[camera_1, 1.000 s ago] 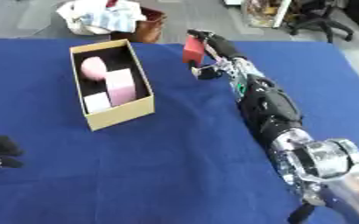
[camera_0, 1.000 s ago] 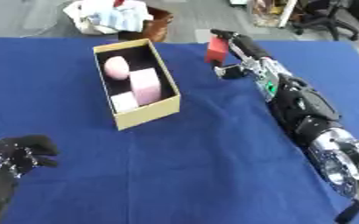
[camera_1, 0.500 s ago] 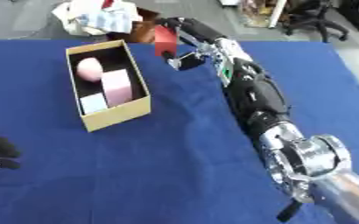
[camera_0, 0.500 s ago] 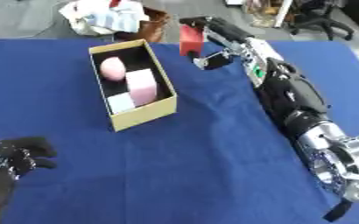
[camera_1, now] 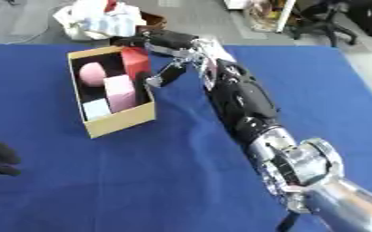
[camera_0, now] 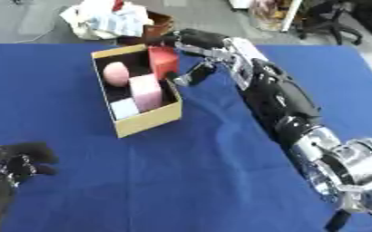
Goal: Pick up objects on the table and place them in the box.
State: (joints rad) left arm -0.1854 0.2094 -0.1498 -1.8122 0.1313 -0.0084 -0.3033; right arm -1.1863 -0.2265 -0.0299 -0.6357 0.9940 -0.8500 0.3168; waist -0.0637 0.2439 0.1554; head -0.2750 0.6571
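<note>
An open cardboard box [camera_0: 146,124] lies on the blue table, holding a pink ball [camera_0: 115,74], a pink block [camera_0: 147,90] and a small pale block [camera_0: 125,108]. My right hand [camera_0: 193,41] reaches over the box's far right corner, shut on a red block [camera_0: 163,61] that hangs at the box's rim, partly inside. Fingers curl over the block's top and the thumb [camera_0: 188,77] is on its right side. My left hand [camera_0: 16,159] rests at the lower left, fingers curled, holding nothing.
The blue tablecloth [camera_0: 189,181] covers the whole near area. Beyond the table's far edge stands a brown container with crumpled white cloth [camera_0: 110,20]. Office chairs [camera_0: 344,18] stand on the floor at the top right.
My right arm has swung left with the red block, from beside the box's far right to over its corner, and the block now dips into the box. The left hand stays put.
</note>
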